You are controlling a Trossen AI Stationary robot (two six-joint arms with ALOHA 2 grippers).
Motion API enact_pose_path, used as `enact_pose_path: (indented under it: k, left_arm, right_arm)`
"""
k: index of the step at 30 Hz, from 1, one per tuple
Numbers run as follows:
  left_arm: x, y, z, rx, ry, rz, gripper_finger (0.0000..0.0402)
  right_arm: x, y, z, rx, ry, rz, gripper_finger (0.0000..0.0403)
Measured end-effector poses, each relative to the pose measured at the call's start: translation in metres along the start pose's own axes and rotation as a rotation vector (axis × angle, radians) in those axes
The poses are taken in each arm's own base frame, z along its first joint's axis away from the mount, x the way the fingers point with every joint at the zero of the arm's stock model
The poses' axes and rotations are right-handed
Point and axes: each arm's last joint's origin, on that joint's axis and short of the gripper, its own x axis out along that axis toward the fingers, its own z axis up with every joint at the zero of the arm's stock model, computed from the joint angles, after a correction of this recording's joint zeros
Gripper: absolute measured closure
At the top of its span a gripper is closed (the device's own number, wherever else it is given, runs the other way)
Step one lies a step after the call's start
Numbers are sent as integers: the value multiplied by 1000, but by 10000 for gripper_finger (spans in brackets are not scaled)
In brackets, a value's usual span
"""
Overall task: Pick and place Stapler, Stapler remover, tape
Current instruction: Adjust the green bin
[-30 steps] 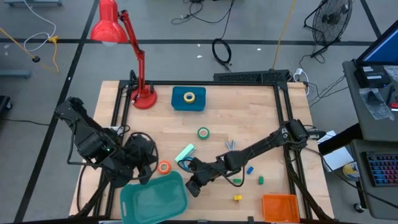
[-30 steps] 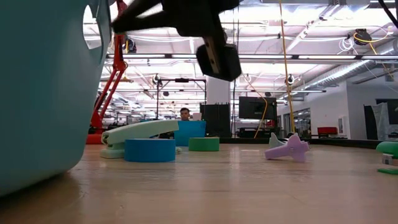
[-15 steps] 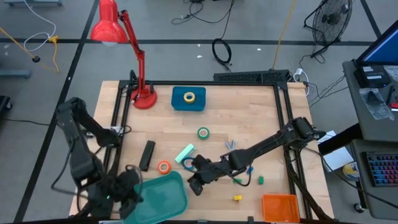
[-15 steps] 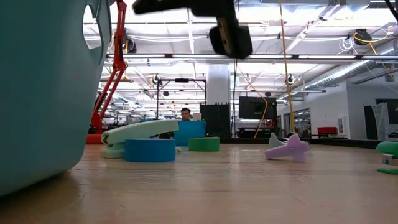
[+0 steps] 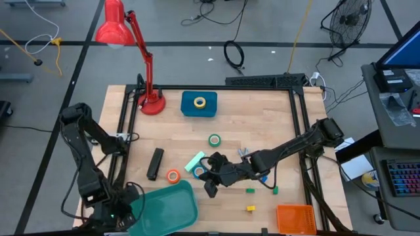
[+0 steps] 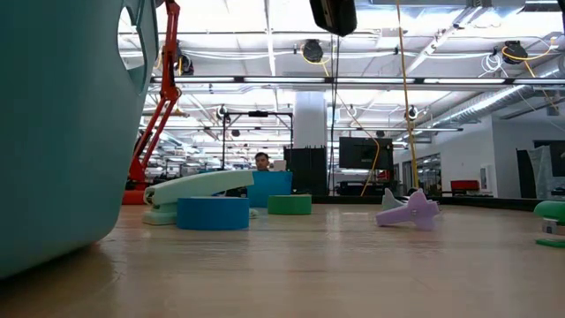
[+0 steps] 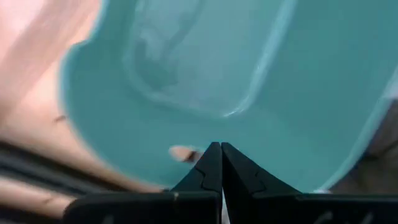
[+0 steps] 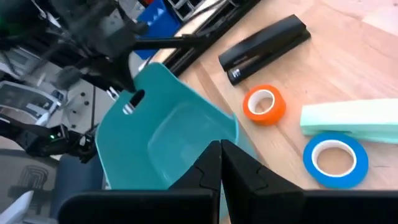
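The black stapler point(image 5: 155, 163) point(image 8: 264, 40) lies flat on the table, left of the orange tape roll point(image 5: 173, 176) point(image 8: 264, 104). The blue tape roll point(image 5: 199, 172) point(image 8: 334, 158) lies against a mint-green stapler point(image 5: 195, 161). A green tape roll point(image 5: 214, 139) lies farther back. A yellow tape roll point(image 5: 199, 102) sits on a blue box. The lilac stapler remover point(image 6: 408, 210) rests on the table at the right. My left gripper point(image 5: 125, 213) point(image 7: 221, 149) is shut and holds nothing, over the teal bin's point(image 5: 164, 206) near left corner. My right gripper point(image 5: 210, 187) point(image 8: 221, 146) is shut and holds nothing, in the air beside the blue roll.
A red desk lamp point(image 5: 151, 98) stands at the far left. An orange tray point(image 5: 295, 218) sits at the near right corner. Small coloured cubes point(image 5: 251, 208) lie scattered right of centre. A person shows far behind the table in the low view.
My left arm has swung from over the stapler toward the table's near left corner and sunk, tipping downward over the bin. The stapler, covered before, now shows lying on the table. My right gripper has risen and drawn slightly toward the far edge.
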Motion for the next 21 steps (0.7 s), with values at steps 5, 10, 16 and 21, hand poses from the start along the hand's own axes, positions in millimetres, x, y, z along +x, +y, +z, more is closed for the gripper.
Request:
enact_pose_path:
  k: [5,10,16,21]
  left_arm:
    - [-1,11,1,53,103,143,401]
    - [-4,25,4,54,113,300,401]
    - [-9,38,5,41,161,450,401]
    - [-9,39,-1,63,205,458,402]
  right_arm:
    - [1,-1,0,2,3,-3,403]
    - [0,0,0,2,2,0,403]
    - [0,0,0,-1,3,0,403]
    - [0,0,0,-5,3,0,403]
